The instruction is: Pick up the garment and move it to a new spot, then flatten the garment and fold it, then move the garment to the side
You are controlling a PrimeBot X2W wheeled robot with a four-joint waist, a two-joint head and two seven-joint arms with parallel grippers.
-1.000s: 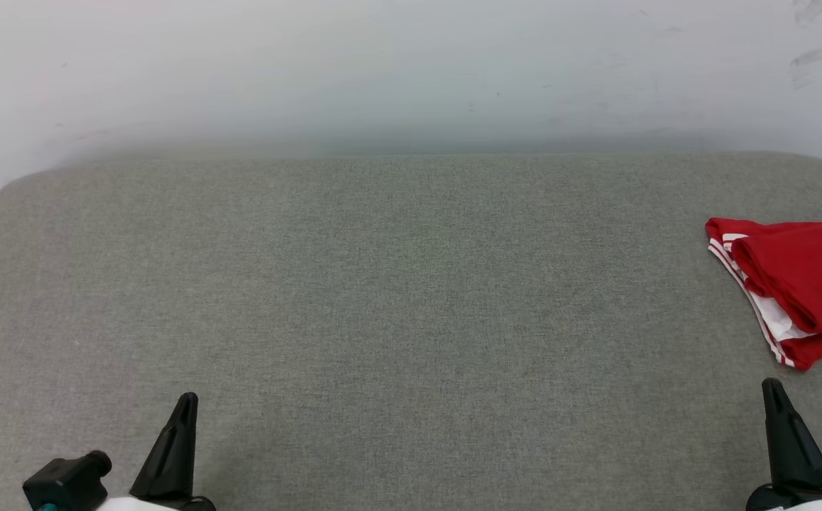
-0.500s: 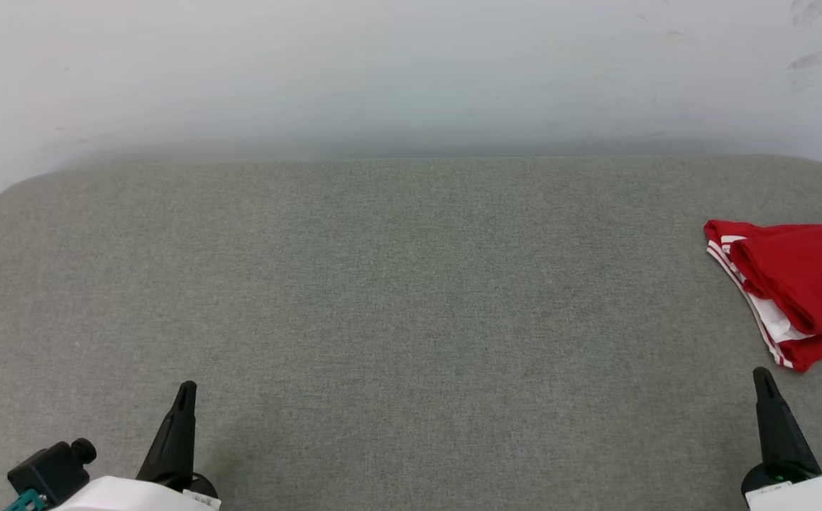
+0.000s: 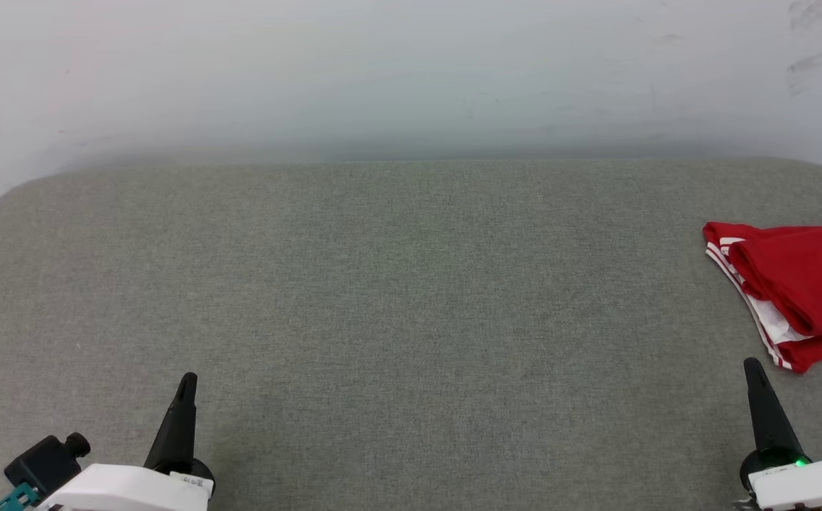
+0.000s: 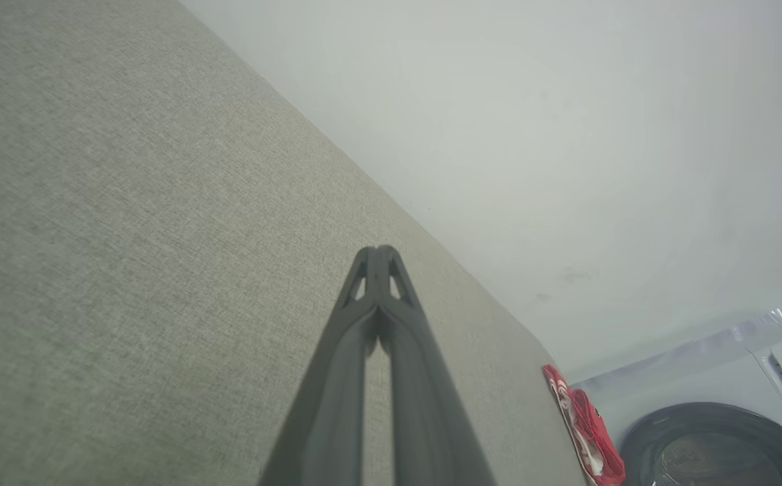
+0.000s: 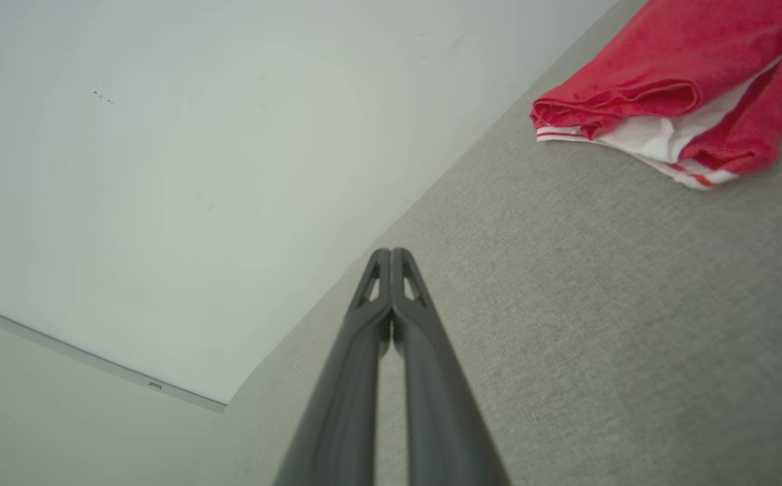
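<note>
- Grey fabric-covered surface (image 3: 411, 298): takes up the lower two thirds of the head view, with rounded far corners at upper left and upper right. The weave is even.
- Pale wall (image 3: 382, 71): runs across the top of the head view behind the surface, with faint scuff marks at upper right.
- Garment (image 3: 801, 284): lies on the surface at the right edge of the head view, mid-height, and is cut off by the frame. It is bunched in loose folds with a red layer on top. White fabric and red-and-white stripe trim show along its left and lower edge, and a sliver of black print shows at the frame edge. Neither gripper touches it.
- White appliance with a dark round door (image 4: 708, 452): lower right corner of the left wrist view, beyond the end of the surface.
- Left gripper (image 4: 379, 253): lower left of the head view. Its fingers are pressed together at the tips and hold nothing, above bare fabric and well apart from the garment.
- Right gripper (image 5: 391, 255): lower right of the head view, below the garment and near it. Its fingertips meet and hold nothing.
- Small green light (image 3: 798, 463): lit at the base of the right gripper.
</note>
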